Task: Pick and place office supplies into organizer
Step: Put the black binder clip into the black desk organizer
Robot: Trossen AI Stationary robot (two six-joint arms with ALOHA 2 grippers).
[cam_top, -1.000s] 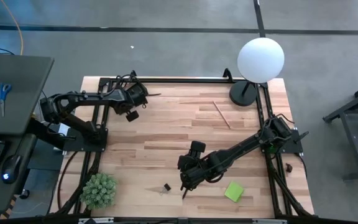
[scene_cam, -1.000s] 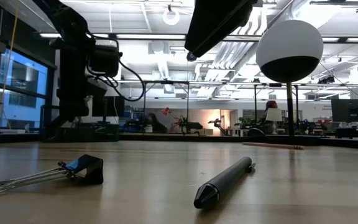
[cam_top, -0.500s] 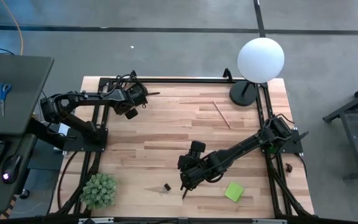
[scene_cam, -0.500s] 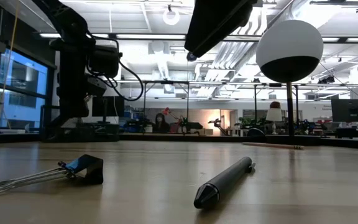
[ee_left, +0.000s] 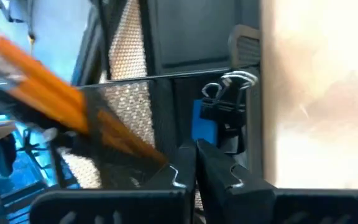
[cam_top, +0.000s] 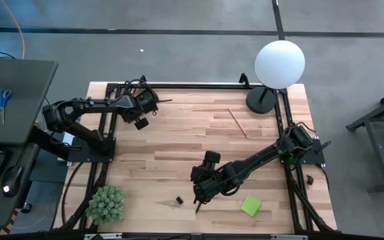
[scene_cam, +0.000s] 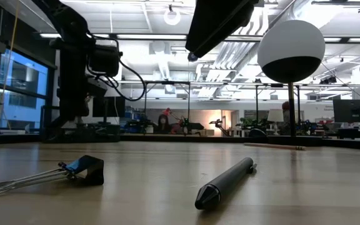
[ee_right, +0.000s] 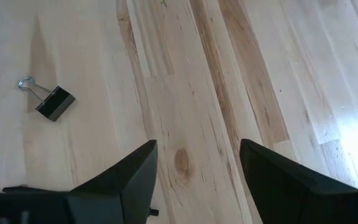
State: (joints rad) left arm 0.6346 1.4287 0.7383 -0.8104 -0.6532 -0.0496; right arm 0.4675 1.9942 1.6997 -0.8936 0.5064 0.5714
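A wooden table (cam_top: 179,140) seen from above, with two dark robot arms. The right gripper (cam_top: 204,193) hovers near the front edge with its fingers partly open and empty. A black pen (cam_top: 198,207) lies on the table just in front of it, almost beneath it, its long axis running roughly front to back. A black binder clip (cam_top: 178,200) lies just to the left of the pen. A green sticky-note pad (cam_top: 251,205) sits to the right, and a wooden pencil (cam_top: 238,123) lies toward the back right. The right arm is far nearer the pen. The left gripper (cam_top: 153,101) waits at the back left corner, fingers closed and empty, over the black mesh organizer (ee_left: 142,124), which holds orange pencils (ee_left: 55,99) and a binder clip. Nothing on the table has moved since a second ago; both arms are unchanged.
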